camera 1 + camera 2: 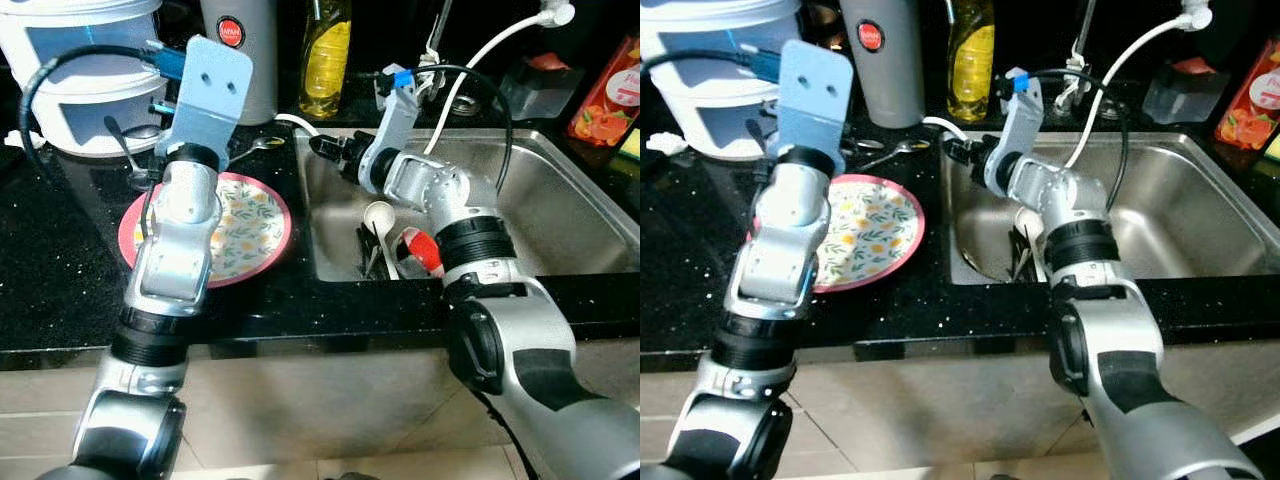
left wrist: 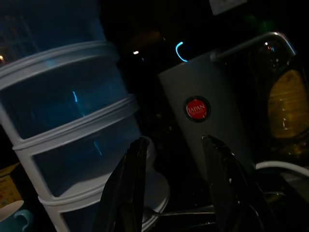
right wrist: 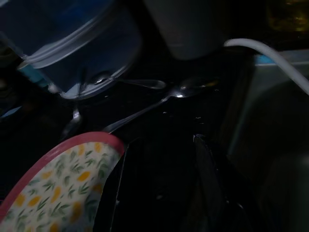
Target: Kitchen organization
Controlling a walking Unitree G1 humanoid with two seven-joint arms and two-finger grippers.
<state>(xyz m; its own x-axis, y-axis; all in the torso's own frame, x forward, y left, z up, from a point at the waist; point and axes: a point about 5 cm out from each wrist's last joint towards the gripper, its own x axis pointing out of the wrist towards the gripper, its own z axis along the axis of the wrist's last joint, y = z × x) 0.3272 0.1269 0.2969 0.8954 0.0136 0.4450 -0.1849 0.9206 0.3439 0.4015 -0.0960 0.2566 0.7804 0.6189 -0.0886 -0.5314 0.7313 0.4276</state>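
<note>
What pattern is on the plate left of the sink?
Yellow flowers and green leaves on white, pink rim; plate shows best in right eye view.

You see a floral plate point(image 1: 250, 232) with pink rim lying flat on the black counter, left of the sink point(image 1: 560, 190). In the sink lie a white ladle point(image 1: 379, 218) and dark utensils point(image 1: 368, 252).

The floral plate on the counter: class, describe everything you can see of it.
The plate is round, with a pink-red rim and a pale centre printed with yellow fruit and green leaves. It lies flat on the black speckled counter, left of the sink. The left arm hides part of it. It looks empty.
</note>
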